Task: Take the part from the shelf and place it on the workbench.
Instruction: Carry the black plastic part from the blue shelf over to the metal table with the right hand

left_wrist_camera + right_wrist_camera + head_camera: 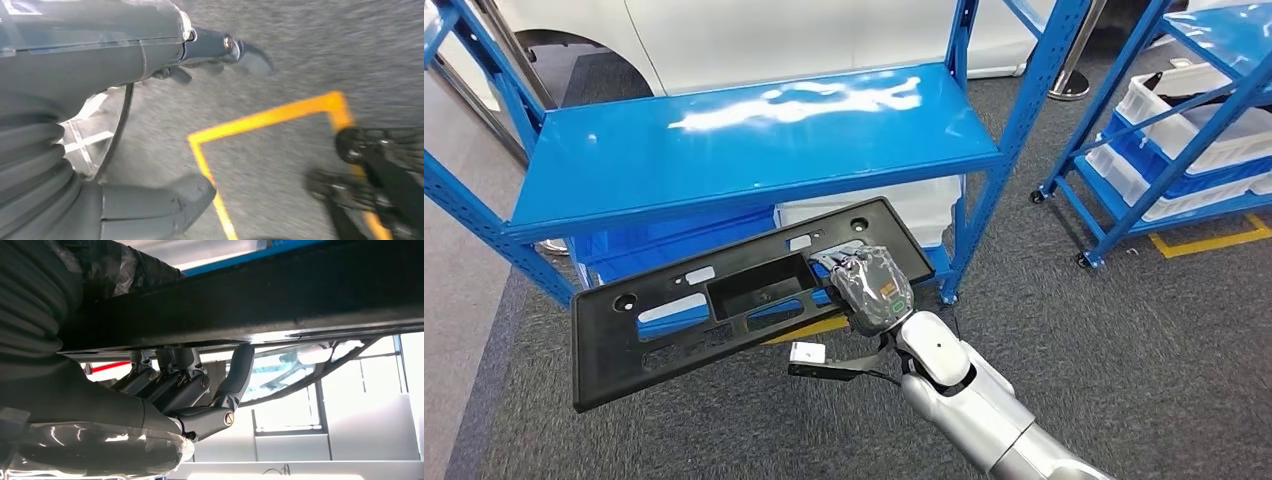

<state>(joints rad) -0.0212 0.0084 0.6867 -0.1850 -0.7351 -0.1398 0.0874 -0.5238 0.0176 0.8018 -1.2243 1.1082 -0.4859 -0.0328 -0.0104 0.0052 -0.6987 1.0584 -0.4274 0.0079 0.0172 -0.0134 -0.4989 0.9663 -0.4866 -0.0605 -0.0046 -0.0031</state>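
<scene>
Part (724, 310): a long flat black plastic panel with a rectangular recess and several cut-out slots, held off the shelf in the air, tilted, its long side running from 8 o'clock to 2 o'clock in the head view. The right hand (869, 285) grips its right end near the bottom edge; in the right wrist view the fingers (175, 380) curl up against the panel's dark underside, clamping it. The silver right arm (984, 410) comes in from 5 o'clock.

The left hand (150, 125) hangs over grey carpet (300, 60) with a yellow floor line (265, 120); its thumb (170, 205) and fingers stand apart with nothing between them.

The blue shelf (754, 140) lies at 12 o'clock behind the part, its glossy top board bare. Under it sit white bins (924, 205) and blue bins (674, 240); their contents are hidden by the board and the panel. A second blue rack (1184, 130) at 2 o'clock carries white crates (1214, 120), one holding something dark that cannot be made out.

The panel's far edge lies close to the shelf's front lip and stops short of its right upright (979, 200). Open carpet spreads at 4 o'clock and at 7 o'clock.
</scene>
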